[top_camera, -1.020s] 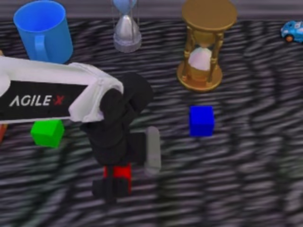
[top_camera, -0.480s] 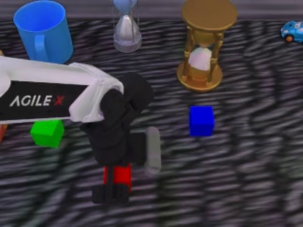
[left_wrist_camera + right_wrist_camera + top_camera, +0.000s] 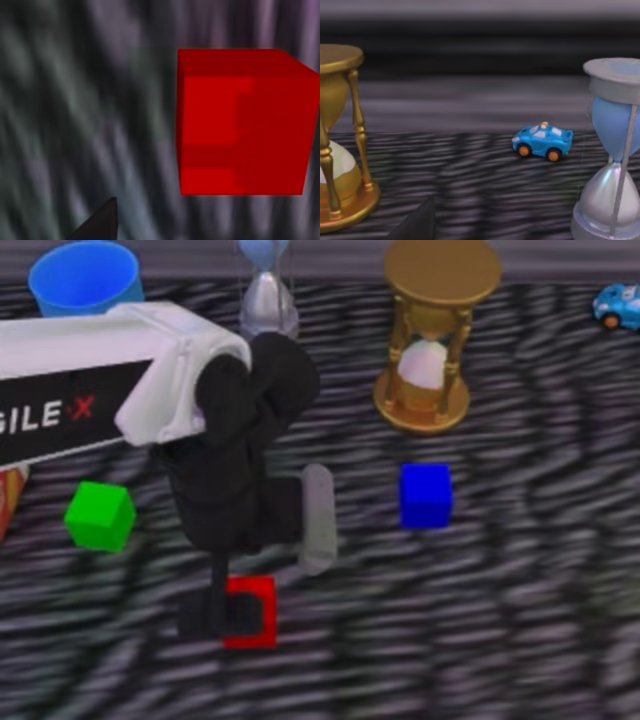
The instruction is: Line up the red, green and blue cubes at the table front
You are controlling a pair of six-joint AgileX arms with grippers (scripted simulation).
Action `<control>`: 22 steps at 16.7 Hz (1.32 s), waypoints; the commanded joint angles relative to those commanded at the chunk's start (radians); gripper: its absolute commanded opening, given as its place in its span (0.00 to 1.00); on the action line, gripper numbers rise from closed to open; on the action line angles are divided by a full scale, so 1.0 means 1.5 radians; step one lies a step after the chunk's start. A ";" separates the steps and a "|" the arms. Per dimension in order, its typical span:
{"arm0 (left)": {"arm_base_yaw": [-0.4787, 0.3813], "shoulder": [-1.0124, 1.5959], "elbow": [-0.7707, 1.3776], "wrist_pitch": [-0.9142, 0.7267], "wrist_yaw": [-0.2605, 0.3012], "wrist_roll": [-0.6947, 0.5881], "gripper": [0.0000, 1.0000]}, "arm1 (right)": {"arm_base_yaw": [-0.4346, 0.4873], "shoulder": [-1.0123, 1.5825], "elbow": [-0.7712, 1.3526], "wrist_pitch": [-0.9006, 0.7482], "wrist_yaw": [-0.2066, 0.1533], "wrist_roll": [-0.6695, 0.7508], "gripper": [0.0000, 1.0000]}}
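So the left gripper [image 3: 228, 618] hangs over the red cube [image 3: 250, 612] with its fingers spread apart, nothing held. The cube sits flat on the table [image 3: 520, 620], partly under the dark fingers. Taking the red cube as the anchor: green cube [image 3: 100, 516] is off to its left and a bit further back, blue cube [image 3: 426, 495] to its right and further back, just in front of the gold hourglass [image 3: 436, 335]. Right arm isn't in the top view, so can't tell its claw.
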 joint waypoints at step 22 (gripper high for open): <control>0.324 0.111 0.142 -0.040 -0.004 -0.541 1.00 | 0.000 0.000 0.000 0.000 0.000 0.000 1.00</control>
